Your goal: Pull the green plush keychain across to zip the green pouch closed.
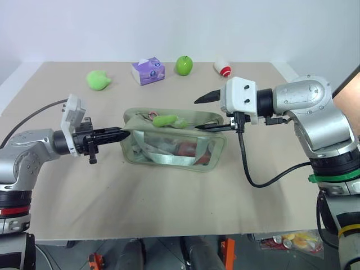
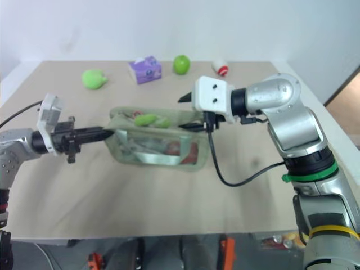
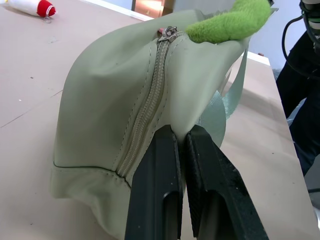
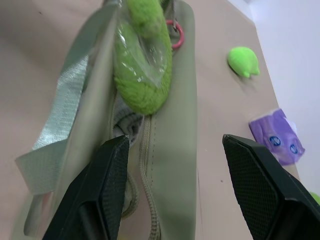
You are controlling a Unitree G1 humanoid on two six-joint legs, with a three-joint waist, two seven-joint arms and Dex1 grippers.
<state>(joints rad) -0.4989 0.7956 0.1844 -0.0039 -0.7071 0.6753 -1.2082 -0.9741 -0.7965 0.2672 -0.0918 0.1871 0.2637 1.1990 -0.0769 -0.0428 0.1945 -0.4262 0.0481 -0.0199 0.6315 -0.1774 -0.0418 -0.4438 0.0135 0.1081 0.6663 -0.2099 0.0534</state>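
Nearest, the green pouch [image 1: 171,143] lies across the middle of the table [image 1: 169,208], its clear window side facing forward and its zipper running along the top. At its left end the left gripper [image 1: 125,134] reaches in level from the left, its two black fingers pressed together on a fold of the pouch's fabric just beside the zipper seam — the left wrist view shows cloth pinched between the tips.

On top of the pouch, about midway along the zipper, rests the green plush keychain [image 1: 166,120], a fuzzy lime lump with a pinkish ring [image 4: 176,34] at one end. The right gripper [image 1: 201,114] hangs over the pouch's right end, pointing left toward the keychain; its fingers stand well apart, one above and one low by the pouch's top edge, holding nothing. The keychain sits clear of both fingertips, a little to their left.

Farther back — along the table's far side — sit a loose green plush lump [image 1: 98,80], a purple tissue box [image 1: 148,71], a glossy green apple [image 1: 184,65] and a small red-and-white item [image 1: 223,68].
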